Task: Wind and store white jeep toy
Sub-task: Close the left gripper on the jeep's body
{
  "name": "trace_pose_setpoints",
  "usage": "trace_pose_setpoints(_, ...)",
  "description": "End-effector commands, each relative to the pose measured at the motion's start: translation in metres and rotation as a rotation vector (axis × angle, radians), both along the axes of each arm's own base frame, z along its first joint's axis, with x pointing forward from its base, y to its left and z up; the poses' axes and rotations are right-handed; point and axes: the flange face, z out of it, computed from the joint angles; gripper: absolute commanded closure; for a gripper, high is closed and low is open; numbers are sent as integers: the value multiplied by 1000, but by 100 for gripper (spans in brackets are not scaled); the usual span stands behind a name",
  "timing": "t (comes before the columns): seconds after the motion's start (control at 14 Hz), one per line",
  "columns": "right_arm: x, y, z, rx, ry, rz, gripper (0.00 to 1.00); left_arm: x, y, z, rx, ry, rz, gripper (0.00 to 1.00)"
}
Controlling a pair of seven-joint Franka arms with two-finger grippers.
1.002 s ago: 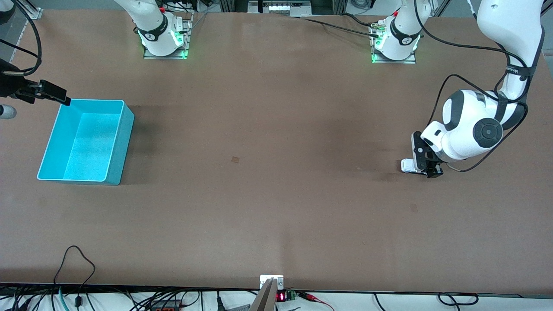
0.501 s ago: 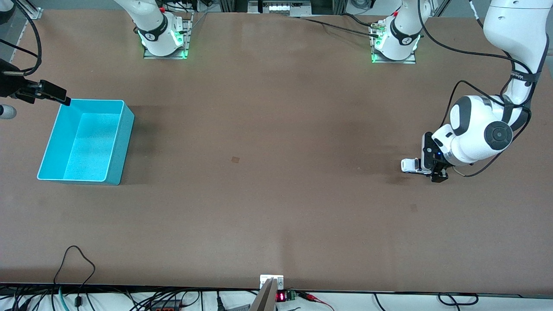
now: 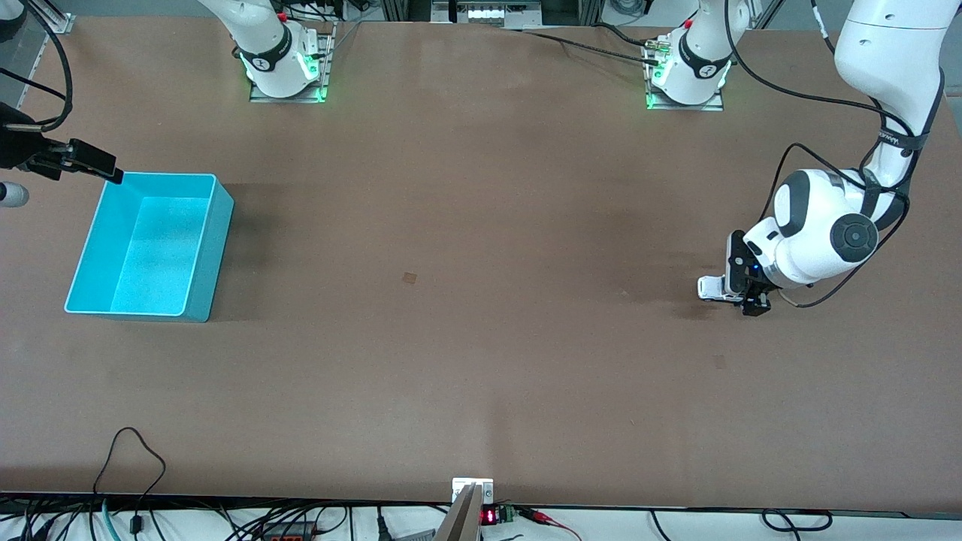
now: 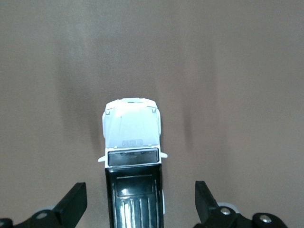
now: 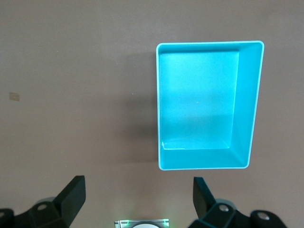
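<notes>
The table holds an empty teal bin at the right arm's end. The right gripper waits spread, up beside it. The left gripper, fingers apart, straddles the jeep at its own end. Grasping comes first; the fingers must close on the jeep's sides.

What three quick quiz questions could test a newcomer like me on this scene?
1. True or false: the left gripper has its fingers shut on the white jeep toy.
2. What lies inside the teal bin? A) the jeep B) nothing visible C) a cable
3. Fill in: the right gripper hangs over the table by the bin's ____.

Key: 1 false, the fingers stand open on either side of the jeep, apart from it. 2 B. 3 corner.
</notes>
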Motion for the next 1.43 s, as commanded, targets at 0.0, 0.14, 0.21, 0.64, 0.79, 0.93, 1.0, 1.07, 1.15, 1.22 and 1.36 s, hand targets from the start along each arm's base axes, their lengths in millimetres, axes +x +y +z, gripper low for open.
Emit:
trace_pose_setpoints(0.0,-6,-1,3,16,4,14,0,-5,2,-3,9,0,-26,0)
trace_pose_setpoints(0.14,-6,-2,3,16,4,12,0,-7,8,-4,9,3,-15,0)
trace_pose_setpoints(0.21,-6,-3,3,16,4,11,0,-7,13,-4,9,3,-8,0)
trace_pose_setpoints(0.64,-6,-1,3,16,4,14,0,-9,14,-8,29,-12,-41,0)
trace_pose_setpoints(0.79,-6,-1,3,16,3,14,0,-13,14,-12,28,-8,-42,5)
trace_pose_setpoints(0.93,-6,-2,3,16,4,12,0,-12,14,-12,27,-17,-44,16)
trace_pose_setpoints(1.0,-6,-2,2,18,6,12,0,-12,13,-15,26,-14,-43,19)
trace_pose_setpoints(1.07,-6,-1,2,18,6,14,0,-12,13,-15,26,-16,-43,20)
trace_pose_setpoints(1.15,-6,-2,2,18,6,12,0,-12,13,-16,25,-16,-43,23)
trace_pose_setpoints(1.22,-6,-3,2,18,7,11,0,-12,13,-15,26,-17,-43,29)
trace_pose_setpoints(1.36,-6,-1,2,18,7,14,0,-12,13,-15,26,-17,-43,44)
